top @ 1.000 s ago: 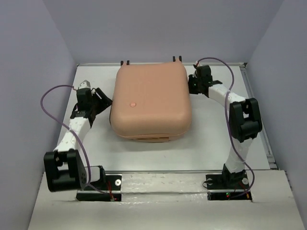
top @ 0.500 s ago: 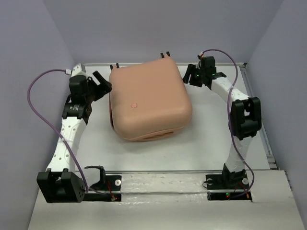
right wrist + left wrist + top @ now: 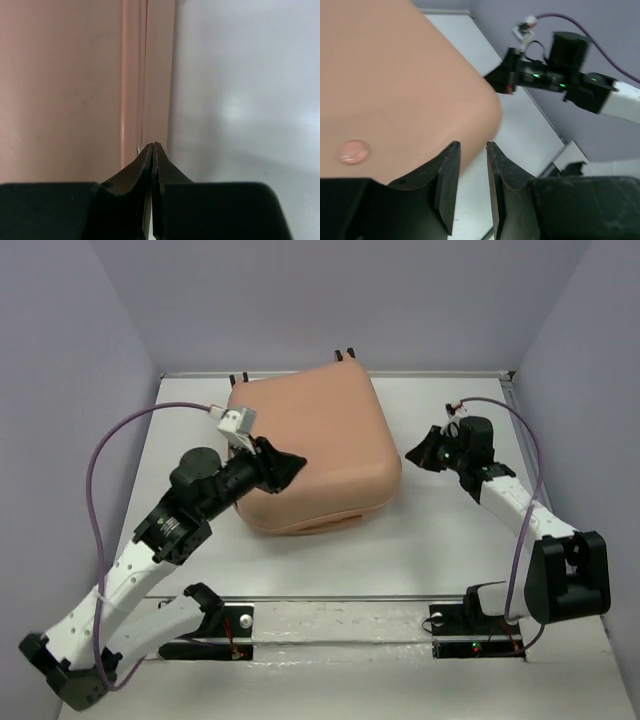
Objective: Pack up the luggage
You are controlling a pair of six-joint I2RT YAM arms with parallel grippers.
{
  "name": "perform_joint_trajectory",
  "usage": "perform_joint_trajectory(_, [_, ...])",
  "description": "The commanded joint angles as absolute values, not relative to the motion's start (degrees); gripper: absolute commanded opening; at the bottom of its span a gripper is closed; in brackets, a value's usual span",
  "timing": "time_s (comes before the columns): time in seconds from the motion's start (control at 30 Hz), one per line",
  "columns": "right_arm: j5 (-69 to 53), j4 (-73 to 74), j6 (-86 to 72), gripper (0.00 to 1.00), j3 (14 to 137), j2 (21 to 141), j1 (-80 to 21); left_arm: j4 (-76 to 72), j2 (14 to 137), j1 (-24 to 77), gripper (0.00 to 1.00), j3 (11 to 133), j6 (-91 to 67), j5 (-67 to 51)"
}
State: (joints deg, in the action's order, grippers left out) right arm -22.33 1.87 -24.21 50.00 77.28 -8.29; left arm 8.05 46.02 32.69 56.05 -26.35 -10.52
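The luggage (image 3: 330, 440) is a large peach-pink suitcase lying closed and slightly turned on the white table, its wheels (image 3: 345, 354) at the far edge. My left gripper (image 3: 290, 465) hovers over the lid's near left part, jaws a narrow gap apart with nothing between them. In the left wrist view the gripper (image 3: 472, 145) looks across the lid (image 3: 395, 75) and its small round badge (image 3: 354, 151). My right gripper (image 3: 412, 453) is shut and empty, just off the suitcase's right side. In the right wrist view its tips (image 3: 152, 145) point at the side seam (image 3: 134, 85).
The white table (image 3: 440, 540) is enclosed by grey walls. A raised rail (image 3: 535, 470) runs along the right edge and a metal bar (image 3: 340, 598) along the front. My right arm (image 3: 560, 80) shows in the left wrist view beyond the suitcase corner.
The left arm swung from the suitcase's left side to above its lid. The right gripper drew back from the far right corner to mid right side. The suitcase turned slightly earlier, then stayed.
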Motion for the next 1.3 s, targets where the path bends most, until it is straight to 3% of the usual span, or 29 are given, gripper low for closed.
perform_joint_trajectory(0.0, [-25.9, -6.6, -26.8, 0.07, 39.6, 67.0, -8.4, 5.0, 49.2, 55.4, 0.38, 57.2, -23.4, 1.8])
perform_joint_trajectory(0.23, [-29.6, -6.9, -28.7, 0.07, 32.6, 61.3, -14.0, 0.0, 54.6, 67.7, 0.39, 47.2, -27.8, 3.2])
perform_joint_trajectory(0.37, [-24.0, -7.0, -27.6, 0.07, 36.1, 64.2, -25.9, 0.5, 54.8, 68.6, 0.39, 41.8, -31.5, 5.6])
perform_joint_trajectory(0.53, [-21.6, -7.6, -25.7, 0.07, 41.4, 69.1, -32.9, 6.7, 56.1, 68.6, 0.39, 38.1, -36.5, 11.8])
perform_joint_trajectory(0.83, [-7.6, -3.8, -17.6, 0.07, 36.9, 67.0, -31.6, 9.2, 56.1, 67.5, 0.39, 34.5, -43.5, 22.8])
perform_joint_trajectory(0.93, [-9.6, -9.8, -14.2, 0.22, 35.5, 70.3, -31.0, 9.1, 56.6, 64.4, 0.39, 34.2, -43.2, 23.4])
perform_joint_trajectory(1.03, [-13.3, -14.1, -10.6, 0.25, 36.3, 73.4, -30.2, 9.1, 56.2, 61.9, 0.39, 34.0, -43.1, 22.8])
perform_joint_trajectory(1.17, [-19.2, -15.4, -6.6, 0.48, 37.9, 75.8, -30.2, 9.3, 55.3, 61.4, 0.39, 34.0, -41.7, 22.0])
perform_joint_trajectory(1.27, [-21.9, -17.9, -4.4, 0.52, 38.1, 77.9, -29.7, 10.1, 55.3, 61.3, 0.39, 33.8, -41.7, 22.1])
